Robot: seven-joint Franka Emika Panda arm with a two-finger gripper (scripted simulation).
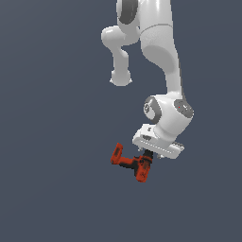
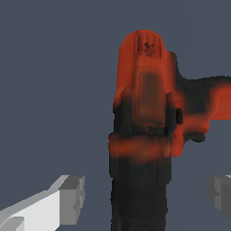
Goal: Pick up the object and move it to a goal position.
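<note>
Approach complete: the gripper (image 1: 147,159) stands over the drill (image 1: 130,163), fingers (image 2: 67,196) spread apart on either side. Grasp, lift and transfer to goal remain

Arm (image 1: 160,47): glossy white rounded links, dark grey joint caps; boxy white gripper (image 1: 147,158) housing, pale grey fingers (image 2: 72,198).

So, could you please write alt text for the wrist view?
A red-orange toy power drill with black trim fills the centre against plain grey-blue, its black end nearest the camera. The open pincer straddles it, one grey fingertip on each side, neither touching.
</note>
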